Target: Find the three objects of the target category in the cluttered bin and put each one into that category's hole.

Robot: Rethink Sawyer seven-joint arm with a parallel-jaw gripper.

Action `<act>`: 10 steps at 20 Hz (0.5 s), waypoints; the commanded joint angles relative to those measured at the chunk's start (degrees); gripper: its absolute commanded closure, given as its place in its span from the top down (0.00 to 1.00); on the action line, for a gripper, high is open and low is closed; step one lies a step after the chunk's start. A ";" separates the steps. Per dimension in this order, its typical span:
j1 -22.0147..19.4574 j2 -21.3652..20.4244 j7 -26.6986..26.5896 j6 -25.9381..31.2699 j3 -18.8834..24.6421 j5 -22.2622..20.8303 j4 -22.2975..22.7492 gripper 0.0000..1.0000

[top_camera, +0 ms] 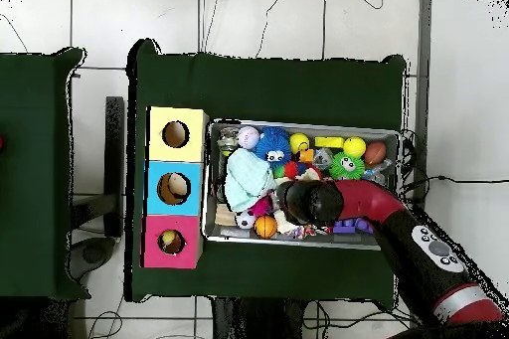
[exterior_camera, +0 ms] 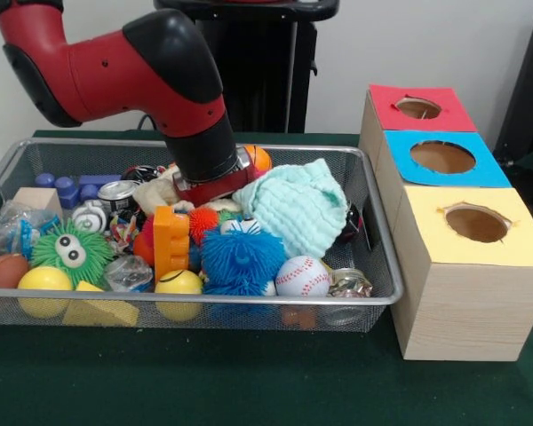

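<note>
Reaching down into the bin (exterior_camera: 9,169), the red and black arm (exterior_camera: 115,67) buries its wrist among the toys near the middle of the back wall; the claw is hidden below the wrist, so I cannot tell whether it is spread or pressed together. No writing or brand can be read on anything here. The bin lies on the green counter (exterior_camera: 249,382) with its long axis running across the front view, packed nearly rim to rim: a mint cloth (exterior_camera: 298,206) heaped toward the box end, a blue spiky ball (exterior_camera: 242,257) and a baseball (exterior_camera: 302,277) by the front wall, yellow balls (exterior_camera: 178,284) and a green spiky ball with eyes (exterior_camera: 71,253) toward the other end, an orange block (exterior_camera: 171,240) upright between them. Just beside the bin's short end stands the row of three wooden boxes (exterior_camera: 466,311). The hole (exterior_camera: 417,108) in the red face opens upward, farthest back in the row, behind blue and yellow. Bare counter lies along the bin's front edge.
</note>
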 commanded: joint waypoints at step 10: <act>1.14 -3.25 -12.89 6.21 1.37 -3.56 -9.01 0.00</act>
